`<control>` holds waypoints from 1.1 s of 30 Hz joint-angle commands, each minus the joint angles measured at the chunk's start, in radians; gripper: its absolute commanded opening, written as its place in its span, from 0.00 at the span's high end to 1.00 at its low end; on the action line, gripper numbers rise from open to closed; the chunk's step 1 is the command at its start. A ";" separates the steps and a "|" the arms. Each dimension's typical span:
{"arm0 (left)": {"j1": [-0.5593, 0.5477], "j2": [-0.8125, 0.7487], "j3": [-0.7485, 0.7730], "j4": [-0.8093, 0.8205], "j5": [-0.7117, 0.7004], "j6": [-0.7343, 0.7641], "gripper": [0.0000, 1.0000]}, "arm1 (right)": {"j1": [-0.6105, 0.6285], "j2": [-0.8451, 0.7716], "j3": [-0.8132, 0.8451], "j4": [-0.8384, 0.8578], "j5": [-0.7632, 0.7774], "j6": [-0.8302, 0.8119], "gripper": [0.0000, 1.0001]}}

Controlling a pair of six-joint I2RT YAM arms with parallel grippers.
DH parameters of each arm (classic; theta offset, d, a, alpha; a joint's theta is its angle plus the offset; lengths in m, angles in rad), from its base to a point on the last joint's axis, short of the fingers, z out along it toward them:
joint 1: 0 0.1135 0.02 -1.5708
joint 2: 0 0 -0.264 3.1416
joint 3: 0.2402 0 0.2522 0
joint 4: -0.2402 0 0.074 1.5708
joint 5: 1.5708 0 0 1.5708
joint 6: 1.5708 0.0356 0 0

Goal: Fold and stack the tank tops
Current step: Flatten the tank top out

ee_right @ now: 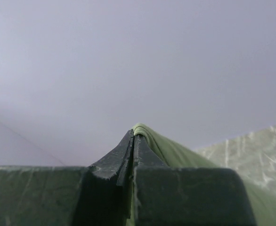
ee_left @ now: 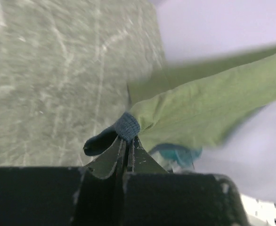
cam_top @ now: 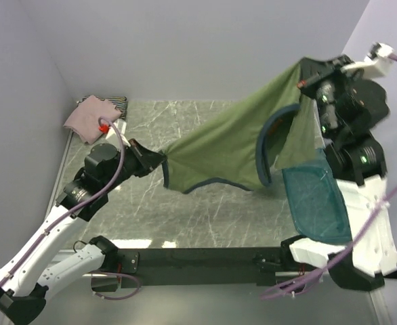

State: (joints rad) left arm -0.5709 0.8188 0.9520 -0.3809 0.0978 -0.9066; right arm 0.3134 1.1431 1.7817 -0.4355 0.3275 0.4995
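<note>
Far to my left, in the back corner of the worktop, the pink tank top lies bunched on the striped tank top. Only a dark-and-light edge of the striped one shows behind it. Both sit just past my left wrist and well apart from the cloth I am holding. Across the middle, the olive-green tank top hangs in the air as a slanting sheet, lower on the left and high on the right. Its navy trim curves along the lower edge, and I cannot tell whether that edge brushes the worktop. To the right, a translucent teal tub sits close against my right arm under the hanging end of the cloth. From above the two overlap, so whether they touch is unclear. A black rail joins my two bases at the near edge. The worktop is grey-green with pale marble veining, and plain lilac-grey walls close it in on the left, back and right. My left gripper is well above the worktop, its jaws pinched tight on a navy-trimmed corner of the olive-green top. My right gripper is raised high near the right wall, its jaws pressed together on a fold of the same green cloth.
</note>
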 commanded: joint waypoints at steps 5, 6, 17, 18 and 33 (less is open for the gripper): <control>0.124 0.129 -0.030 0.006 -0.117 -0.107 0.99 | 0.032 0.424 0.062 0.119 -0.120 0.007 1.00; 0.190 0.152 -0.098 0.042 -0.081 -0.121 0.99 | 0.036 0.470 0.056 0.145 -0.134 0.014 1.00; 0.465 0.350 -0.375 0.306 0.094 -0.213 0.99 | 0.134 1.290 0.662 0.087 -0.324 0.054 1.00; 0.470 0.339 -0.368 0.281 0.082 -0.209 0.99 | 0.147 1.300 0.676 0.116 -0.324 0.056 1.00; 0.554 0.037 -0.444 0.040 -0.027 -0.281 0.89 | 0.161 1.210 0.455 0.325 -0.415 0.008 0.66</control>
State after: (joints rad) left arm -0.0227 0.9455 0.5312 -0.2733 0.1368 -1.1416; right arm 0.4793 2.4161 2.2257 -0.1699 -0.0608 0.5350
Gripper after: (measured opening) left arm 0.094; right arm 0.293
